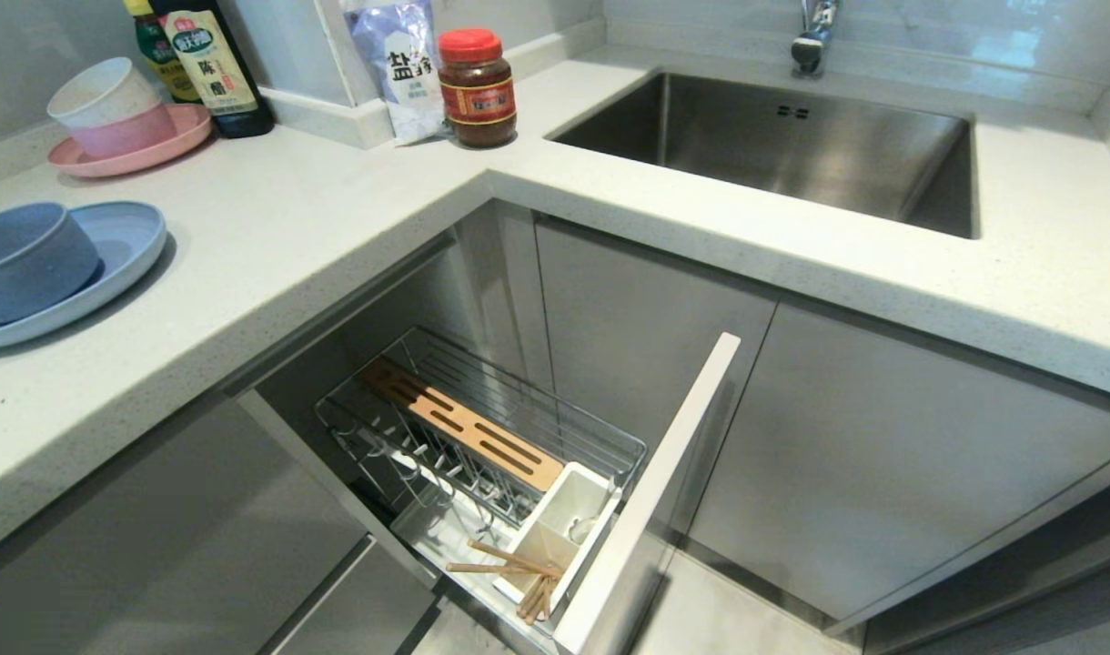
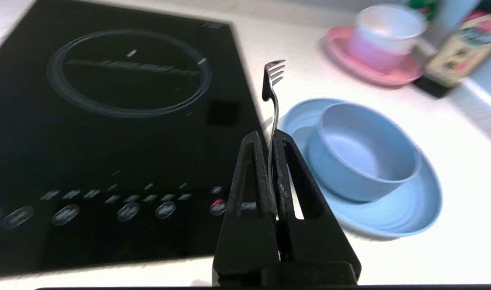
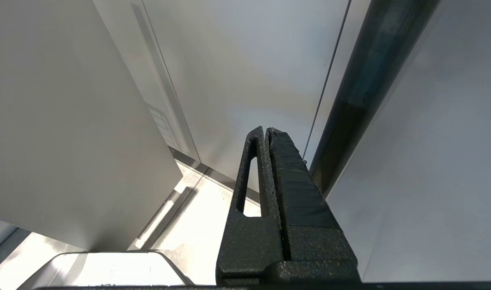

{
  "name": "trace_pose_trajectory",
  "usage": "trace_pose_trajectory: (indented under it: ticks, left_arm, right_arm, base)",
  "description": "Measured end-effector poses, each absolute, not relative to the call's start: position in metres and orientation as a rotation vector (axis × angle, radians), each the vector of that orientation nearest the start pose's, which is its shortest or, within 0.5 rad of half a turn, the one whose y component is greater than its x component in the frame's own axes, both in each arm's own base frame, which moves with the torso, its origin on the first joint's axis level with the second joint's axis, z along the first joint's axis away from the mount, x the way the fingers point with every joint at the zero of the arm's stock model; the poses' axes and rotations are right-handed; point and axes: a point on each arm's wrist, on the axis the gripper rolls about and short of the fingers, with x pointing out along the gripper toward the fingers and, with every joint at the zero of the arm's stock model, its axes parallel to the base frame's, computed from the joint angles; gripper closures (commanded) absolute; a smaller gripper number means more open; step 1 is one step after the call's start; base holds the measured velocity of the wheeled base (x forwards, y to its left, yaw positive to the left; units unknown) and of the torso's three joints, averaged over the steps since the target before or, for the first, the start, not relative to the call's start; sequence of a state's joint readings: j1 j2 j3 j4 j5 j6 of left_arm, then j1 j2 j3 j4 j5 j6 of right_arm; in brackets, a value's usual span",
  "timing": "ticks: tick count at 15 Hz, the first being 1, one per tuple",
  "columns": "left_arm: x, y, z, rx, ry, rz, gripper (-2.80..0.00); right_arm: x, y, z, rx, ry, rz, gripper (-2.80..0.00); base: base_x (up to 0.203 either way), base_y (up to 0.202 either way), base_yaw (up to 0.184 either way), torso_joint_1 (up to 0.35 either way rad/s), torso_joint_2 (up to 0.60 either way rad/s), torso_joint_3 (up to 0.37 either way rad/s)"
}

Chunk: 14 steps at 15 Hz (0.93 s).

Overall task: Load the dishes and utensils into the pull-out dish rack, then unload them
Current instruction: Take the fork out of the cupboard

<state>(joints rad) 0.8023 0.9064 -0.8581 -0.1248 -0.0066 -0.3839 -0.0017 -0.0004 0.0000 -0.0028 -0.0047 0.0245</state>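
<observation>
My left gripper is shut on the slim silver fork, whose tines stick out past the fingertips, above the counter by the cooktop edge. Beside it the pale blue bowl rests in the pale blue plate; both also show at the counter's left, bowl on plate. The pull-out dish rack stands open below the counter. Wooden chopsticks lie in its white caddy. My right gripper is shut and empty, parked low by the cabinet fronts. Neither arm shows in the head view.
A black induction cooktop lies next to the blue dishes. Stacked pink and white bowls on a pink plate, sauce bottles, a salt bag and a red-lidded jar line the back. A steel sink sits at right.
</observation>
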Motion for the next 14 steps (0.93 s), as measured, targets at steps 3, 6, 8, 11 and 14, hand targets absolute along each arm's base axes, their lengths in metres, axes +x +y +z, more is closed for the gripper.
trace_pose_trajectory:
  ticks: [3, 6, 8, 11, 14]
  left_arm:
    - [0.073, 0.073, 0.302, -0.313, -0.268, 0.704, 0.00]
    - [0.080, 0.079, 0.296, -0.308, -0.271, 0.666, 0.00]
    - [0.087, 0.086, 0.293, -0.316, -0.257, 0.666, 0.00]
    - [0.095, 0.095, 0.289, -0.331, -0.243, 0.663, 0.00]
    - [0.101, 0.100, 0.285, -0.359, -0.220, 0.636, 0.00]
  right_arm:
    - [-0.023, 0.000, 0.076, 0.024, -0.003, -0.006, 0.00]
    - [-0.023, 0.000, 0.076, 0.024, -0.003, -0.006, 0.00]
    - [-0.023, 0.000, 0.076, 0.024, -0.003, -0.006, 0.00]
    - [-0.023, 0.000, 0.076, 0.024, -0.003, -0.006, 0.00]
    - [-0.023, 0.000, 0.076, 0.024, -0.003, -0.006, 0.00]
  base:
    - [0.000, 0.000, 0.000, 0.000, 0.00, 0.000]
    - [0.000, 0.000, 0.000, 0.000, 0.00, 0.000]
    - [0.000, 0.000, 0.000, 0.000, 0.00, 0.000]
    - [0.000, 0.000, 0.000, 0.000, 0.00, 0.000]
    - [0.000, 0.000, 0.000, 0.000, 0.00, 0.000]
